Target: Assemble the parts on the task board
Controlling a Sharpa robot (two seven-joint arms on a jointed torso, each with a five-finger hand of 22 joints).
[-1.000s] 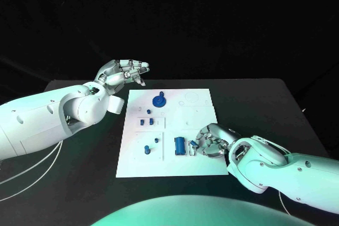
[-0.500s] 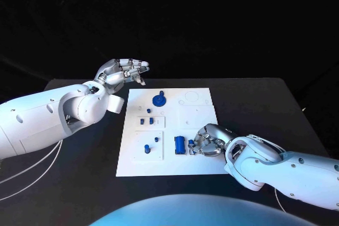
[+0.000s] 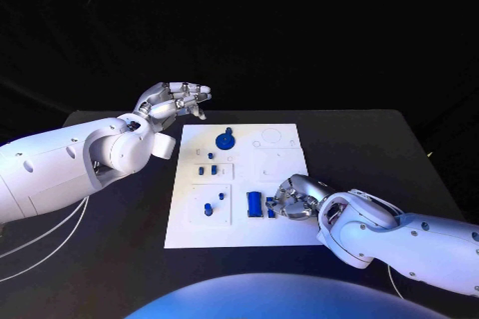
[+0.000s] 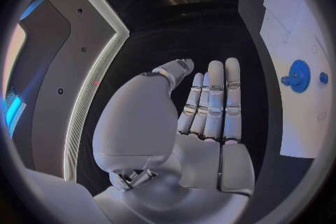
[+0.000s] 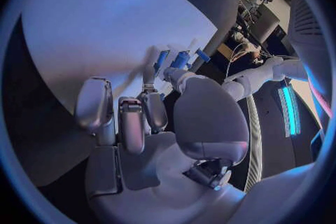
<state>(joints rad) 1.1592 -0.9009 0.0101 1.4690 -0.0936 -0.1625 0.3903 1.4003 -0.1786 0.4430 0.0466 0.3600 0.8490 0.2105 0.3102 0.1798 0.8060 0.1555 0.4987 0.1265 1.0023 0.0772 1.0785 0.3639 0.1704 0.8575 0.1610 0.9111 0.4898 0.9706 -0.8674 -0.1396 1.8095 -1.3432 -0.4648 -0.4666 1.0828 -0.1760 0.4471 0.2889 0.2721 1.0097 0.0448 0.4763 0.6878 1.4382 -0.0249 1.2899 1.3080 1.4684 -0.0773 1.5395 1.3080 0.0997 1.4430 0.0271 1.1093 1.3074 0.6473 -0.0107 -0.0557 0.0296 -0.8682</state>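
The white task board (image 3: 239, 225) lies in the middle of the black table. On it are a blue gear (image 3: 226, 140), several small blue pegs (image 3: 207, 171) and a blue block (image 3: 255, 205). My right hand (image 3: 291, 198) hovers over the board's right side with its fingers curled in. Its fingertips are at a small blue part (image 3: 270, 210) beside the block. In the right wrist view the fingertips (image 5: 149, 70) reach the blue parts (image 5: 181, 59), and whether one is pinched is hidden. My left hand (image 3: 178, 99) hovers off the board's far left corner, fingers (image 4: 213, 95) apart and holding nothing.
The gear (image 4: 299, 75) and the board's edge (image 4: 294, 140) lie off to the side of my left palm. Bare black table (image 3: 369, 146) surrounds the board on both sides. White cables (image 3: 50, 239) hang below my left arm.
My right hand has crept slightly left toward the blue block, and the small blue part by its fingertips sits a little lower on the board. The left hand has not moved.
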